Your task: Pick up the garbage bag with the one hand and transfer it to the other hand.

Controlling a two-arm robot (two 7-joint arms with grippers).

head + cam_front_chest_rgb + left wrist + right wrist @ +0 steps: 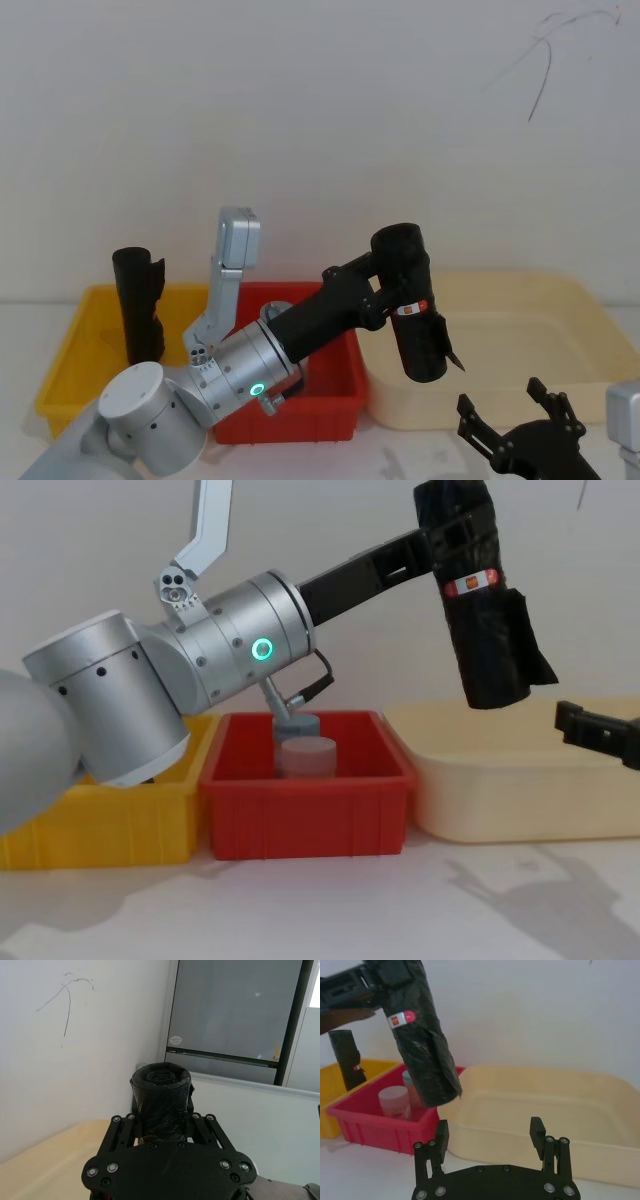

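1. R gripper [505, 412] [489, 1132] sits nearest, low at the right over the table [300, 910]. Jaws spread wide, nothing btwn them. It's below and to the near-right of the bag, clear gap, not touching.
2. L arm w/ green ring light [257, 390] [263, 649] reaches from near-left up and to the right, crossing over the red bin [300, 418] [300, 820].
3. Three bins in a row on the table, L to R: yellow bin [75, 350] [110, 830], red bin, cream tray [560, 285] [520, 790] [600, 1155].
4. Red bin holds pale lidded jars [305, 755] [394, 1100].
5. L gripper [390, 285] [162, 1130] [450, 535] is clamped on the garbage bag [420, 345] [161, 1090] [422, 1050] [485, 630], gripping its upper part just above the orange-red/white label [410, 308] [400, 1018] [470, 583].
6. Bag is in the air, roughly upright w/ slight tilt, above the spot where red bin meets cream tray. Lower end hangs free, touching neither bin; a loose flap sticks out near that end.
7. Far left: second black roll [138, 305] [347, 1057] stands upright in the yellow bin, well apart from the held bag.
8. Farthest: white wall w/ a thin dark scribble [550, 50] at upper right.
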